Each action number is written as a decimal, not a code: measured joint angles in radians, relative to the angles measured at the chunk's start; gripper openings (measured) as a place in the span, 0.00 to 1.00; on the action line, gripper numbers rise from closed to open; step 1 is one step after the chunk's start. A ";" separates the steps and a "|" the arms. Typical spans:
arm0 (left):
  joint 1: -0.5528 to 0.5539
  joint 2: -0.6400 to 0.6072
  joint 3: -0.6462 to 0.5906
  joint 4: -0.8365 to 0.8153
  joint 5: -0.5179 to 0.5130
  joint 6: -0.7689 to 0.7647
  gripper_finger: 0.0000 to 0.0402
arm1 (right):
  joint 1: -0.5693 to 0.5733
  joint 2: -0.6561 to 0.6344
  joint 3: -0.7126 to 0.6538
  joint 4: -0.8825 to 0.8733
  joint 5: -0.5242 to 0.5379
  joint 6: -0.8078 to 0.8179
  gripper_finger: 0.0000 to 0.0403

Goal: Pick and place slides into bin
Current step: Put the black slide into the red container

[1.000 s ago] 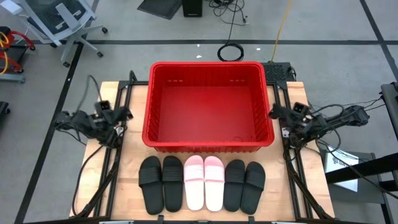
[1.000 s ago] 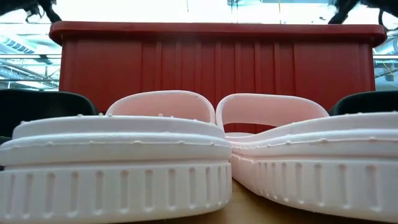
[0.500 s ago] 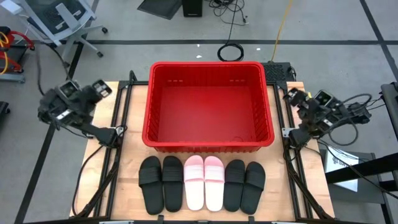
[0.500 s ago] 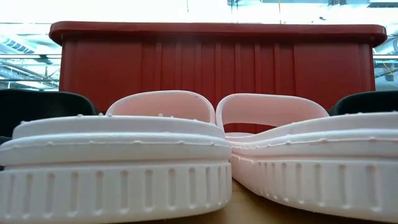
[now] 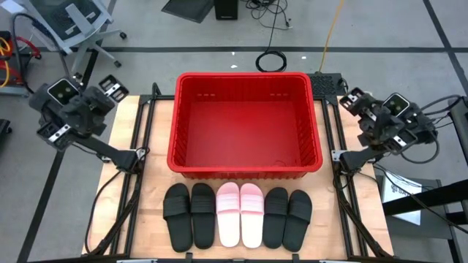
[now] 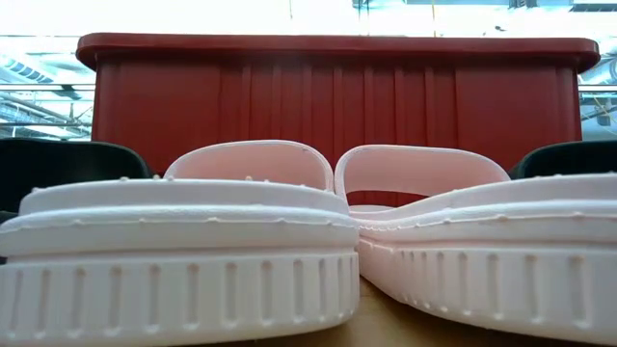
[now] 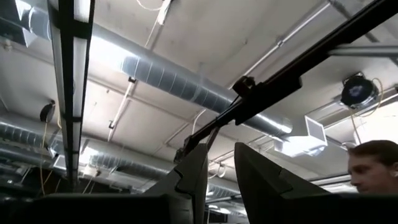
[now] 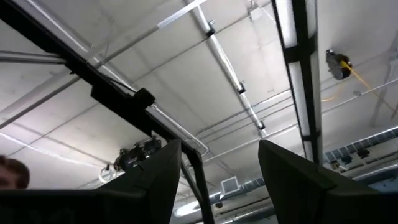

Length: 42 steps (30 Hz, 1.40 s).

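**Six slides in a tight row, bin empty**

High view: your slides lay touching side by side just before the red bin, so a finger could have dragged a neighbour. Left gripper and right gripper stood raised at the table sides.

Low view: the pink slides partly hid the black ones.

Left wrist view: fingers slightly parted, holding nothing.

Right wrist view: fingers half open, empty.
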 joint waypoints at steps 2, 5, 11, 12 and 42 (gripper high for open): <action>0.000 0.040 0.059 -0.035 0.009 0.000 0.22 | 0.000 0.029 0.050 -0.022 -0.039 0.000 0.51; 0.000 0.101 0.142 -0.074 0.050 0.004 0.22 | 0.000 0.070 0.126 -0.065 -0.106 0.000 0.51; -0.025 0.196 0.281 -0.072 0.136 0.006 0.22 | 0.001 0.152 0.298 -0.194 -0.221 0.000 0.51; -0.034 0.209 0.301 -0.072 0.147 0.010 0.22 | 0.001 0.166 0.325 -0.210 -0.241 0.001 0.51; -0.459 0.532 0.803 -0.634 -0.146 0.329 0.22 | 0.349 0.537 0.853 -0.675 -0.160 -0.147 0.51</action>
